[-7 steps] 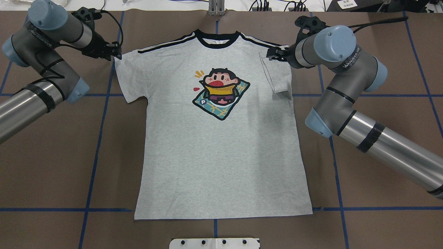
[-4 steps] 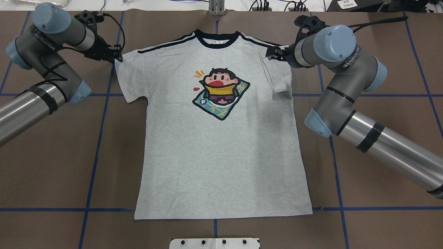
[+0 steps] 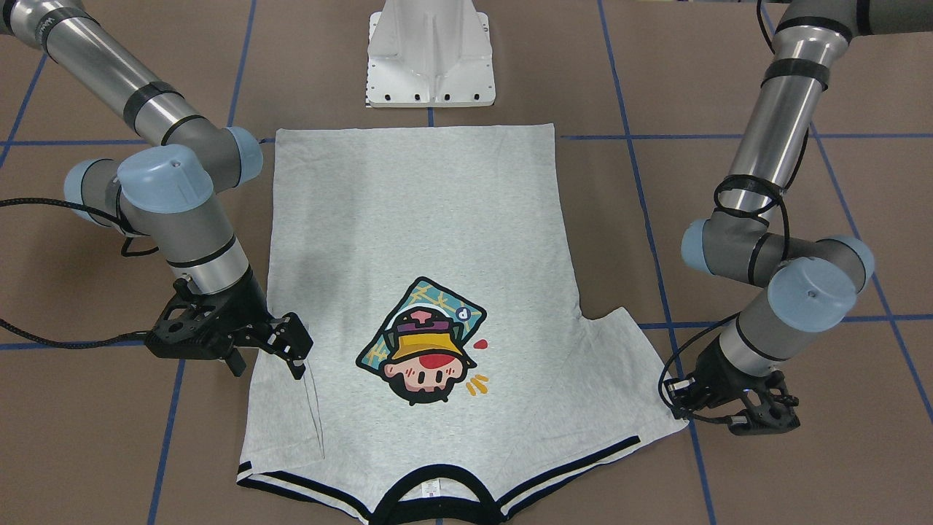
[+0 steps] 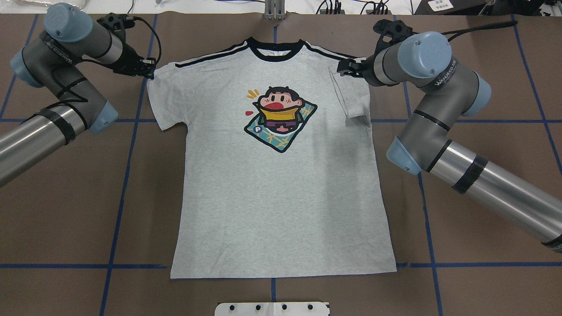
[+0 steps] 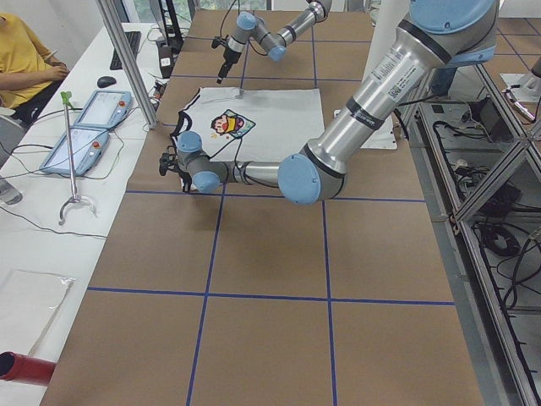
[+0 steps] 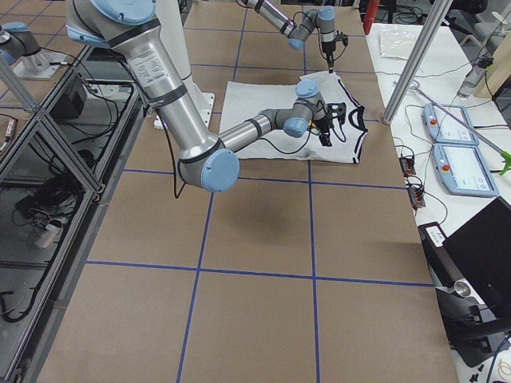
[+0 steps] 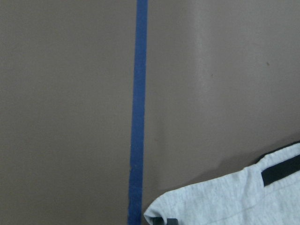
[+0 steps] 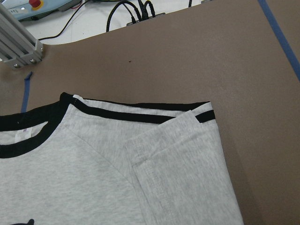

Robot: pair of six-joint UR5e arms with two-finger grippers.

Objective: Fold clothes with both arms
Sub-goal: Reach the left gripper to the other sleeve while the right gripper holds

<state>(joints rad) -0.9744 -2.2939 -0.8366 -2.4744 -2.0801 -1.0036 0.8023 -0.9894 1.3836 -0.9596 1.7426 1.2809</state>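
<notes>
The grey T-shirt (image 4: pixel 281 197) lies flat on the brown table with its print up and its black collar at the far edge. Its sleeve on my right side is folded inward over the body (image 8: pixel 187 159); the other sleeve (image 3: pixel 619 364) lies spread out. My right gripper (image 3: pixel 266 361) hangs open just over the folded sleeve's edge, holding nothing. My left gripper (image 3: pixel 736 419) sits low at the outer corner of the spread sleeve (image 7: pixel 225 201); it is nearly shut. From overhead, the left gripper (image 4: pixel 147 70) and right gripper (image 4: pixel 347 68) flank the shoulders.
The white pedestal base (image 3: pixel 430 58) stands at the shirt's hem side. Blue tape lines (image 4: pixel 127 175) grid the table. A side bench with two tablet-like panels (image 5: pixel 84 127) and a seated person (image 5: pixel 21 59) lies beyond the collar end, behind a metal post (image 5: pixel 127 59).
The left arm has barely moved, with its gripper closing at the sleeve corner. The right arm and shirt look unchanged.
</notes>
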